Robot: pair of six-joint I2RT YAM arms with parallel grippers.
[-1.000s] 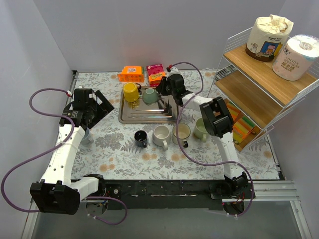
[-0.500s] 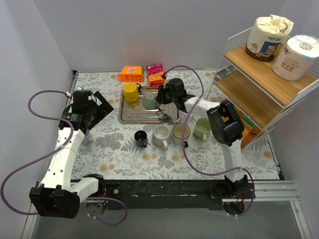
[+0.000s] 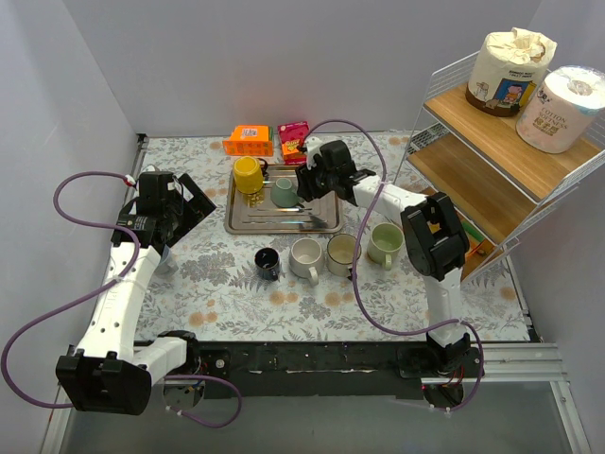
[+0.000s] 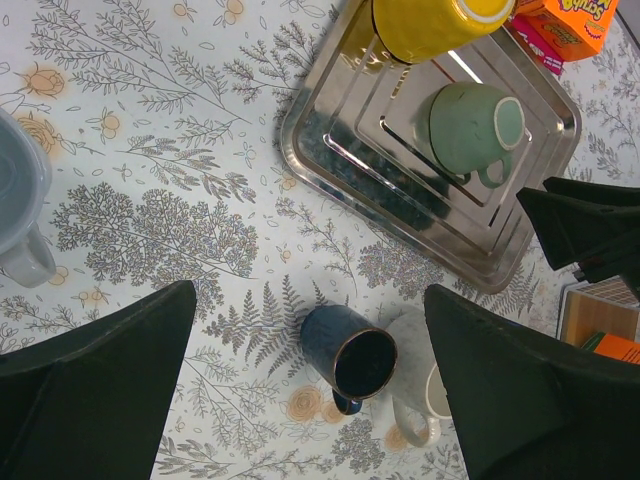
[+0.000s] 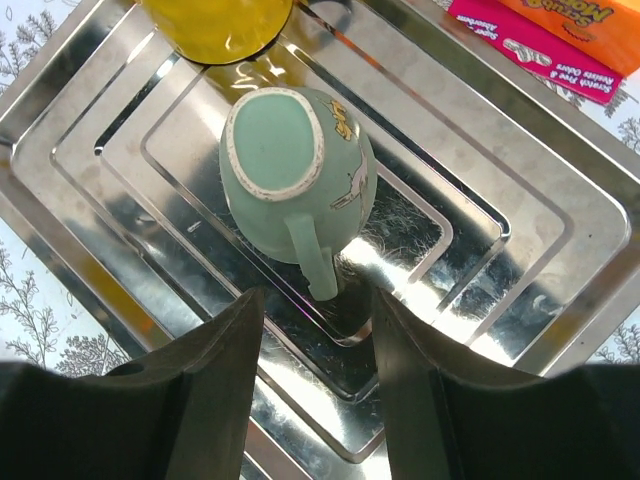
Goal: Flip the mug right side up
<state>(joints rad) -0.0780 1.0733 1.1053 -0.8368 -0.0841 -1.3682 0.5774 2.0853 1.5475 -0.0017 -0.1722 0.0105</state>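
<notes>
A pale green mug (image 5: pixel 295 180) stands upside down on the metal tray (image 5: pixel 500 250), base up, its handle (image 5: pixel 315 265) pointing towards my right gripper. My right gripper (image 5: pixel 317 300) is open just above the tray, and the handle's tip lies between the fingertips without touching them. In the top view the mug (image 3: pixel 284 186) sits mid-tray with the right gripper (image 3: pixel 304 180) beside it. My left gripper (image 4: pixel 310 292) is open and empty, high over the table left of the tray (image 4: pixel 400 200). The mug also shows in the left wrist view (image 4: pixel 470 125).
A yellow mug (image 3: pixel 248 174) sits at the tray's far left. A dark blue mug (image 3: pixel 267 262), a white mug (image 3: pixel 304 255), a cream mug (image 3: pixel 342 251) and a light green mug (image 3: pixel 384 243) line up in front of the tray. Orange (image 3: pixel 248 141) and red (image 3: pixel 294 137) boxes lie behind it. A wire shelf (image 3: pixel 492 161) stands at right.
My right gripper has shifted and turned beside the green mug. The left arm has barely moved.
</notes>
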